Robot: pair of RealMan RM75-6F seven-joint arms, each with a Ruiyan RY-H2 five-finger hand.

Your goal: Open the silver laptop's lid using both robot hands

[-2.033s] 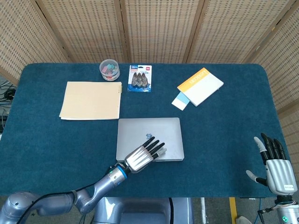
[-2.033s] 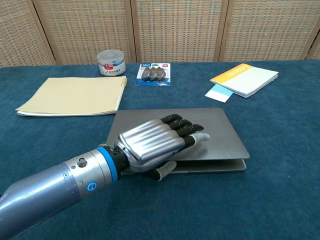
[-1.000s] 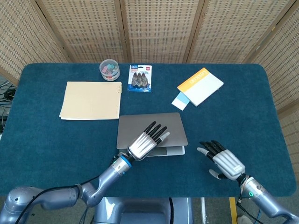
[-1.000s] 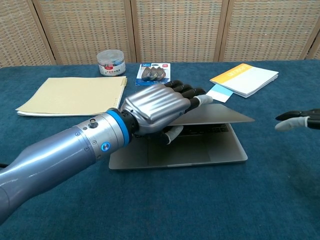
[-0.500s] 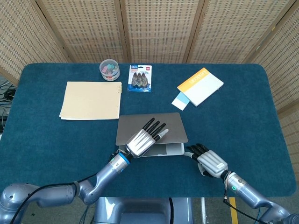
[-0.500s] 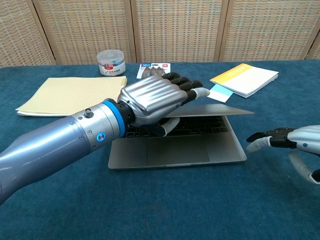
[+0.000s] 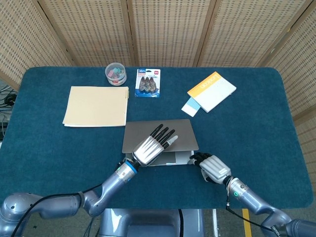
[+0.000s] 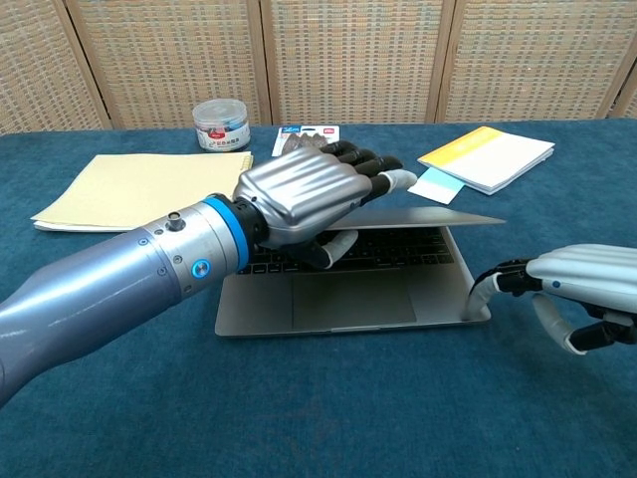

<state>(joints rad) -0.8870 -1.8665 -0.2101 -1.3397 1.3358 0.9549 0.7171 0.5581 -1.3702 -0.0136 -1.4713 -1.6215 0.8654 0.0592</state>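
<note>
Blister pack & booklet crowd behind lid.

One silver laptop, one tan folder, one round tub of clips, one blister pack, one orange-edged booklet and one pale blue card were counted on the tabletop. Two hands were counted: left hand, right hand.

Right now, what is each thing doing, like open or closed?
silver laptop: lid partly raised
left hand: holds the lid's front edge
right hand: fingertips touch the laptop base's corner
small tub: lid on
folder: closed, flat
booklet: closed
</note>
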